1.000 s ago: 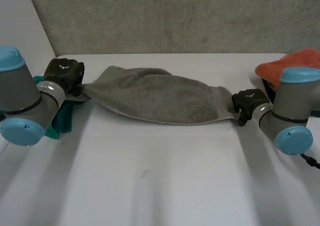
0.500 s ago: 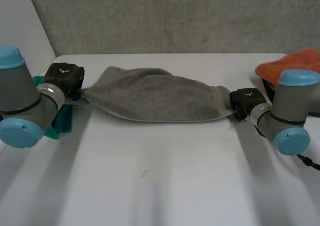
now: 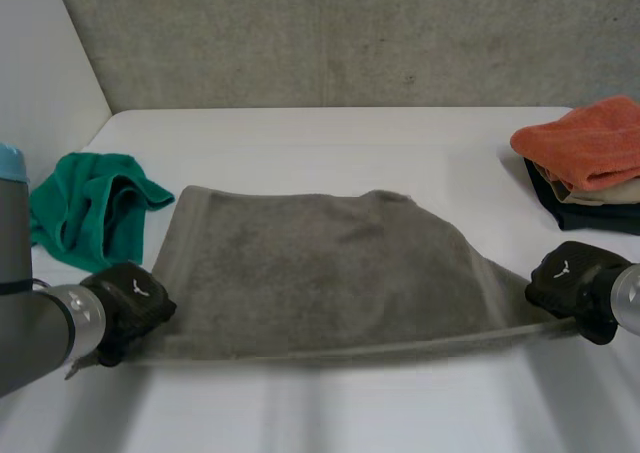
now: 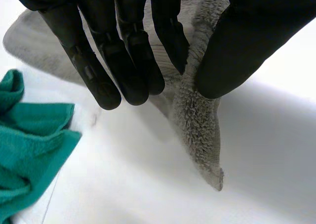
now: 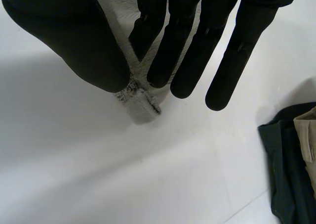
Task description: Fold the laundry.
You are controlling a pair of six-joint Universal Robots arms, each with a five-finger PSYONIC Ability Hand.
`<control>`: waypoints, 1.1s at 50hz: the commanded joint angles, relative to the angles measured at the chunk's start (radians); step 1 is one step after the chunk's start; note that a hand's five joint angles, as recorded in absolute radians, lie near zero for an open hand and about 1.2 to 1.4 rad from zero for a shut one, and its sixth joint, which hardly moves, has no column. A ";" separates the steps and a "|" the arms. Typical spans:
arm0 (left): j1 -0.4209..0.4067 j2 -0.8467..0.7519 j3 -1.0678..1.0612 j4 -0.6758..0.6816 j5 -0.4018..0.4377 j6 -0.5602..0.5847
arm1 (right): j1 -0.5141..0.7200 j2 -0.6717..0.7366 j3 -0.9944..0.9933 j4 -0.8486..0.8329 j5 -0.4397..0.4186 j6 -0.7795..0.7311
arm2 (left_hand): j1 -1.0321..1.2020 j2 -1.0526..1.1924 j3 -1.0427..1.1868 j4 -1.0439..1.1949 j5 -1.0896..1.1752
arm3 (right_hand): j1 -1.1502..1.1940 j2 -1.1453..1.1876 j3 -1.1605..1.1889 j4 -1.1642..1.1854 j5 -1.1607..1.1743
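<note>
A crumpled green cloth [image 3: 90,208] lay on the white table [image 3: 330,413] just beyond the left hand [image 3: 128,303], beside its fingers. That hand pinched the near left corner of the grey towel [image 3: 320,273] between its thumb and straight fingers [image 4: 126,51], and the corner's tip poked out past them above the table. The towel was stretched between both hands, its far part on the table and its raised near edge running from one to the other. The right hand [image 3: 570,288] pinched the near right corner the same way, thumb against fingers [image 5: 173,51], with a small stub of towel showing at the fingertips. Beyond the right hand an orange cloth [image 3: 585,143] sat atop a beige cloth [image 3: 600,194] and a dark cloth [image 3: 580,216].
</note>
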 commanded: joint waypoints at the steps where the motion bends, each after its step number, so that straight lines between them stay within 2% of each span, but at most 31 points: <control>1: -0.032 -0.117 0.185 0.045 -0.055 -0.026 | 0.068 0.108 -0.136 -0.035 0.042 0.063 | 0.229 0.198 0.204 0.194 0.243 | 0.250 0.216 0.209 0.202 0.218; 6: -0.050 -0.248 0.424 0.059 -0.079 -0.081 | 0.141 0.216 -0.315 -0.058 0.106 0.167 | 0.229 0.198 0.204 0.194 0.243 | 0.250 0.216 0.209 0.202 0.218; 13: -0.062 -0.461 0.935 0.107 -0.089 -0.187 | 0.219 0.429 -0.755 -0.173 0.210 0.316 | 0.229 0.198 0.204 0.194 0.243 | 0.250 0.216 0.209 0.202 0.218; 14: -0.064 -0.492 1.062 0.130 -0.085 -0.216 | 0.231 0.466 -0.874 -0.220 0.236 0.349 | 0.229 0.198 0.204 0.194 0.243 | 0.250 0.216 0.209 0.202 0.218; 17: -0.058 -0.521 1.248 0.182 -0.083 -0.277 | 0.243 0.509 -1.049 -0.314 0.272 0.403 | 0.229 0.198 0.204 0.194 0.243 | 0.250 0.216 0.209 0.202 0.218; 18: -0.053 -0.532 1.360 0.231 -0.094 -0.327 | 0.251 0.521 -1.146 -0.396 0.289 0.443 | 0.229 0.198 0.204 0.194 0.243 | 0.250 0.216 0.209 0.202 0.218; 21: -0.044 -0.535 1.498 0.311 -0.129 -0.426 | 0.253 0.523 -1.231 -0.542 0.309 0.510 | 0.229 0.198 0.204 0.194 0.243 | 0.250 0.216 0.209 0.202 0.218; 22: -0.039 -0.530 1.564 0.367 -0.152 -0.487 | 0.254 0.512 -1.237 -0.643 0.318 0.561 | 0.229 0.198 0.204 0.194 0.243 | 0.250 0.216 0.209 0.202 0.218; 24: -0.036 -0.524 1.601 0.419 -0.178 -0.547 | 0.254 0.492 -1.213 -0.743 0.326 0.610 | 0.229 0.198 0.204 0.194 0.243 | 0.250 0.216 0.209 0.202 0.218; 27: -0.035 -0.513 1.595 0.492 -0.207 -0.622 | 0.262 0.445 -1.116 -0.904 0.327 0.679 | 0.229 0.198 0.204 0.194 0.243 | 0.250 0.216 0.209 0.202 0.218; 33: -0.027 -0.494 1.455 0.515 -0.204 -0.647 | 0.271 0.385 -0.920 -1.084 0.310 0.681 | 0.229 0.198 0.204 0.194 0.243 | 0.250 0.216 0.209 0.202 0.218; 42: -0.018 -0.497 1.201 0.585 -0.189 -0.658 | 0.269 0.450 -0.868 -1.004 0.255 0.678 | 0.229 0.198 0.204 0.194 0.243 | 0.250 0.216 0.209 0.202 0.218; 48: -0.016 -0.529 0.995 0.639 -0.142 -0.652 | 0.266 0.530 -0.823 -0.909 0.212 0.676 | 0.229 0.198 0.204 0.194 0.243 | 0.250 0.216 0.209 0.202 0.218; 55: -0.012 -0.572 0.835 0.648 -0.106 -0.598 | 0.268 0.601 -0.716 -0.846 0.195 0.638 | 0.229 0.198 0.204 0.194 0.243 | 0.250 0.216 0.209 0.202 0.218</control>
